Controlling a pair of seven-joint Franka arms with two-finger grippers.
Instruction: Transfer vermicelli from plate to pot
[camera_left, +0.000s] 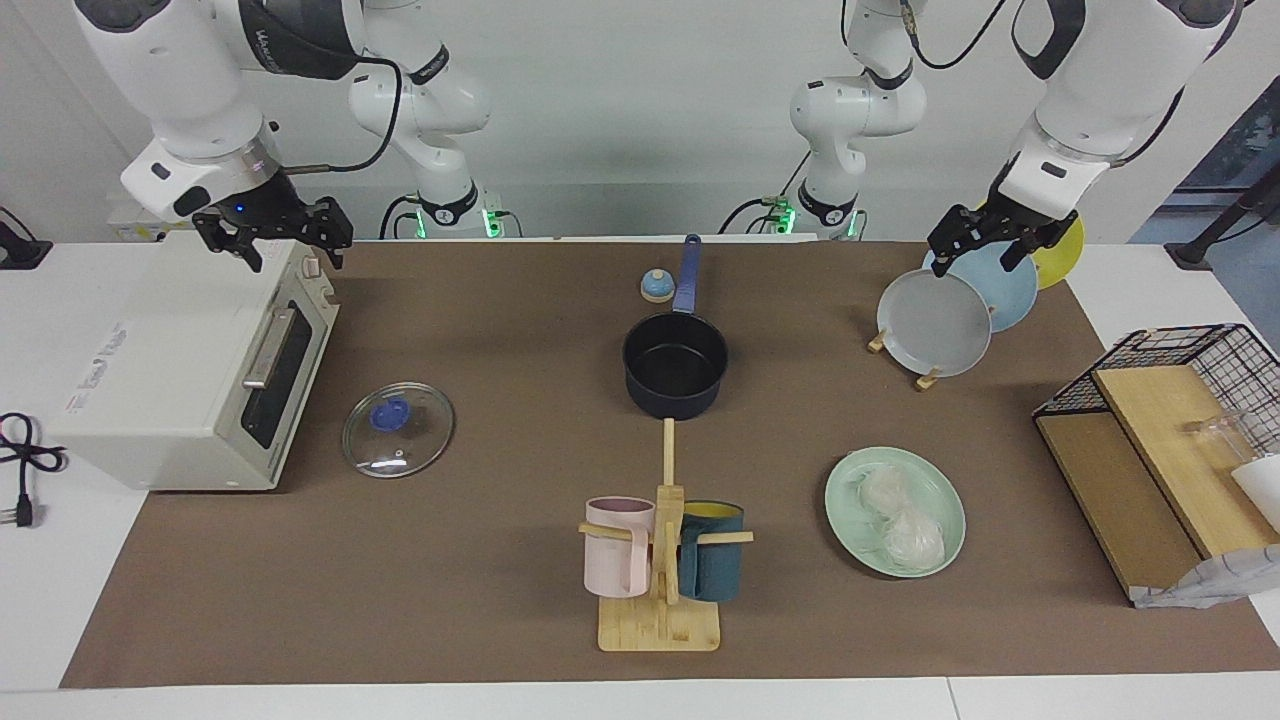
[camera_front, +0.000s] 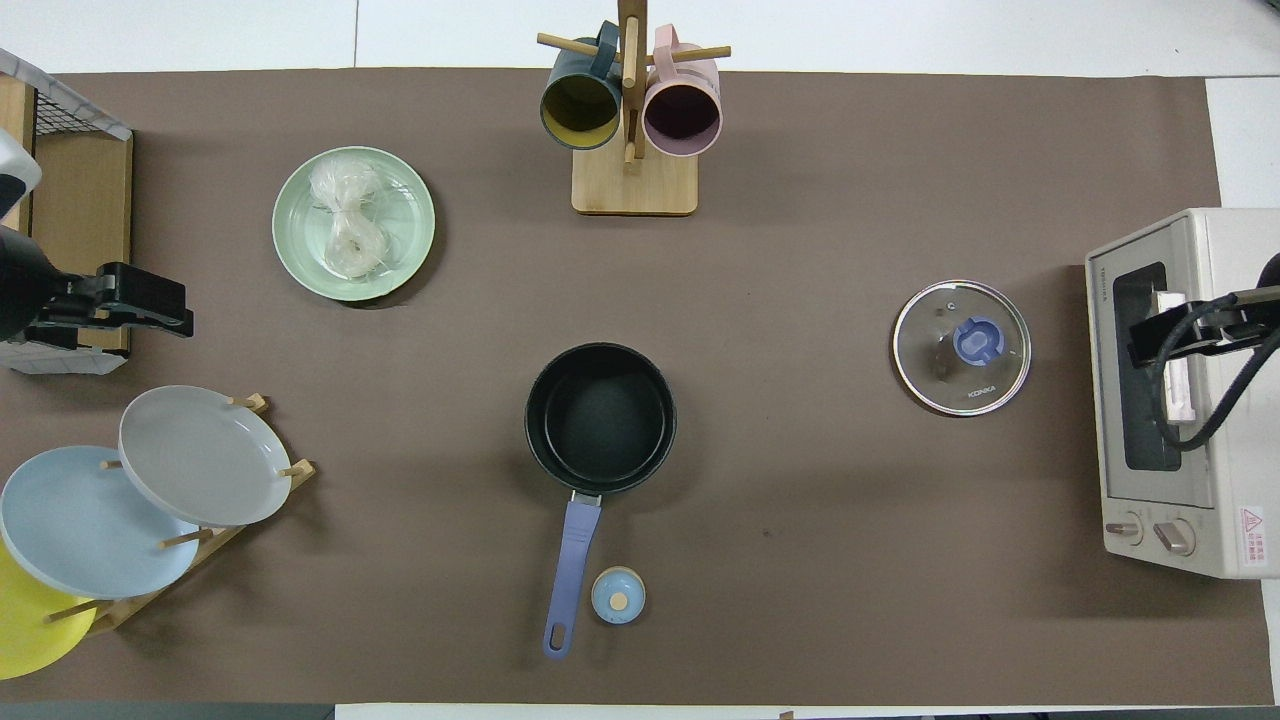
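The vermicelli (camera_left: 900, 515) (camera_front: 350, 225) lies as two loose whitish bundles on the mint-green plate (camera_left: 840, 490) (camera_front: 405, 200), farther from the robots than the pot and toward the left arm's end. The black pot (camera_left: 675, 365) (camera_front: 600, 415) stands empty mid-table, its blue handle pointing toward the robots. My left gripper (camera_left: 978, 255) (camera_front: 150, 305) is open and empty, up in the air near the plate rack. My right gripper (camera_left: 290, 250) (camera_front: 1150, 340) is open and empty, raised over the toaster oven.
A plate rack (camera_left: 935, 325) (camera_front: 195, 455) holds grey, light blue and yellow plates. A glass lid (camera_left: 398, 430) (camera_front: 962, 347) lies beside the toaster oven (camera_left: 190, 370). A mug tree (camera_left: 663, 560) (camera_front: 630, 110) stands farthest out. A small blue knob (camera_left: 657, 287) sits by the pot handle. A wire basket (camera_left: 1160, 450) is at the left arm's end.
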